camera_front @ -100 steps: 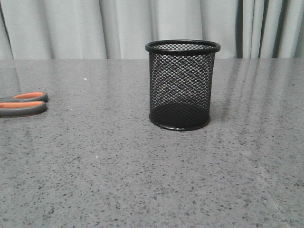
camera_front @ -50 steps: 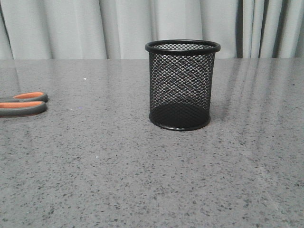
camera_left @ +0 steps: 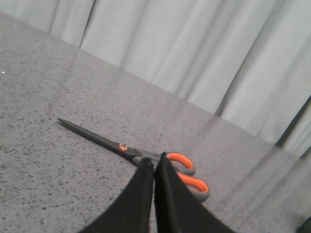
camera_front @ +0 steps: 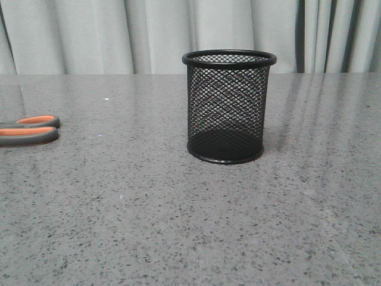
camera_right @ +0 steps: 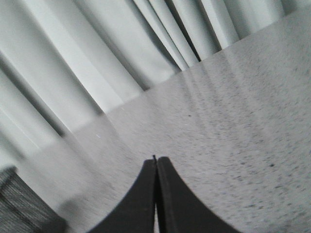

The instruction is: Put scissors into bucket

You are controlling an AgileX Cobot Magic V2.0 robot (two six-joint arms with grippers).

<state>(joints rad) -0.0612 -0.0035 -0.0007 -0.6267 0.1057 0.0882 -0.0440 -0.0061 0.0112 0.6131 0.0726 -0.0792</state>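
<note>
The scissors (camera_front: 28, 130) lie flat at the table's left edge; the front view shows only the grey, orange-lined handles. The left wrist view shows them whole (camera_left: 127, 149), blades closed, handles just beyond my fingertips. My left gripper (camera_left: 154, 162) is shut and empty, above the table just short of the handles. The bucket (camera_front: 228, 106), a black wire-mesh cup, stands upright at the table's middle; its edge shows in the right wrist view (camera_right: 22, 206). My right gripper (camera_right: 156, 160) is shut and empty over bare table to the bucket's side. Neither gripper shows in the front view.
The grey speckled table (camera_front: 178, 226) runs back to pale curtains (camera_front: 155, 30) behind its far edge. The bucket looks empty through its mesh.
</note>
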